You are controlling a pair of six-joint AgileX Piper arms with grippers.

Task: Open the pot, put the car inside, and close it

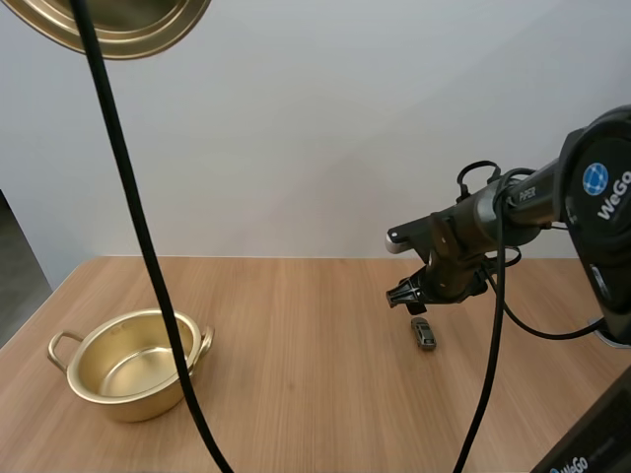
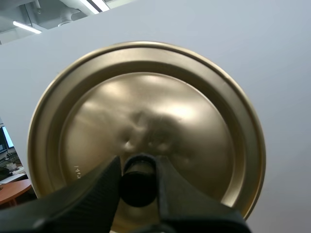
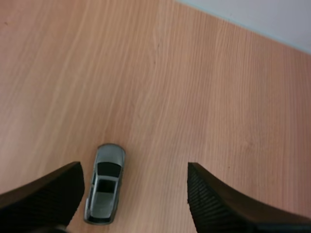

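The gold pot (image 1: 133, 366) stands open and empty on the table's left side. Its gold lid (image 1: 118, 22) hangs high up at the left, and in the left wrist view my left gripper (image 2: 138, 182) is shut on the lid's black knob (image 2: 139, 180), the lid's (image 2: 146, 131) top face turned to the camera. A small grey toy car (image 1: 423, 333) lies on the wood at the right. My right gripper (image 1: 409, 297) hovers just above it. Seen from the right wrist, its fingers stand wide apart over the car (image 3: 104, 183), which lies close to one fingertip (image 3: 46, 191).
The wooden table (image 1: 315, 394) runs from the pot to the car with bare wood between them. A plain white wall stands behind the table's far edge. My right arm (image 1: 552, 197) reaches in from the right.
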